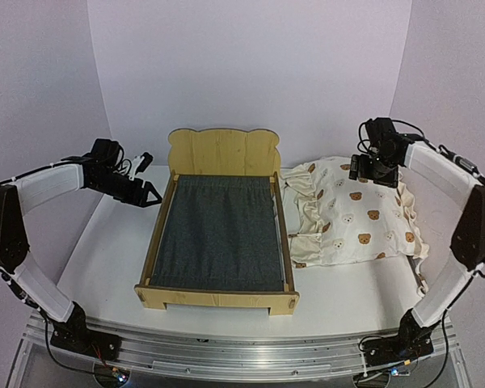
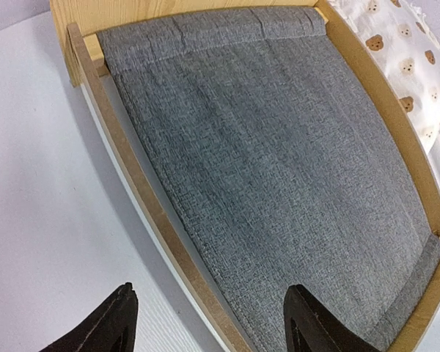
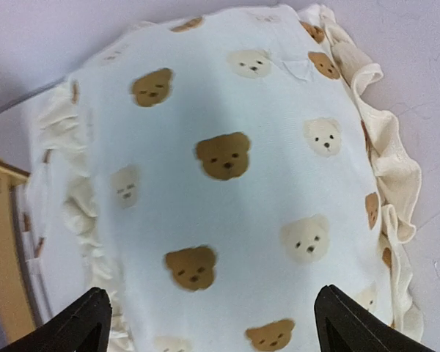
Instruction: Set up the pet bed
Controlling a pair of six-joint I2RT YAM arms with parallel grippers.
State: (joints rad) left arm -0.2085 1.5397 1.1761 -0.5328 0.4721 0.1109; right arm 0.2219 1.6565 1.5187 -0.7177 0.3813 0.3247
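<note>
judged step: bedding pickup. right claw [image 3: 213, 323] released over ruffled pillow [image 3: 220, 183]; left claw [image 2: 205, 323] released beside pet bed [image 1: 222, 151]. next move likely requires descending, clenching pillow, transferring onto bed.

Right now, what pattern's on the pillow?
The pillow: cream with bear faces; best in right wrist view.

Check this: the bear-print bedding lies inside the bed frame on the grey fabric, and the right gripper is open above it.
One thing is wrong. The bear-print bedding lies on the table beside the pet bed, outside its right rail, not on the grey fabric, which is bare. The top external view shows this. The right gripper is open above the bedding.
</note>
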